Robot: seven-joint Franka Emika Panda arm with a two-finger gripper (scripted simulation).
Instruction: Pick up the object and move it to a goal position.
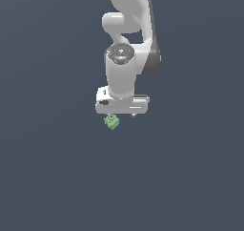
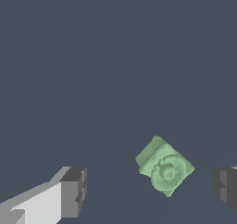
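Observation:
The object [image 1: 112, 122] is a small light-green blocky piece lying on the dark grey floor, just below the white gripper [image 1: 121, 115] in the exterior view. In the wrist view the object [image 2: 164, 166] shows a round ringed face and lies between the two fingers, closer to the dark finger pad [image 2: 226, 187] at one side than to the other finger [image 2: 69, 193]. The jaws stand wide apart and touch nothing. The gripper [image 2: 150, 190] is open and empty, pointing straight down over the object.
The white arm [image 1: 127, 39] rises from the gripper to the top of the exterior view. Around it there is only the flat dark grey floor [image 1: 57, 168].

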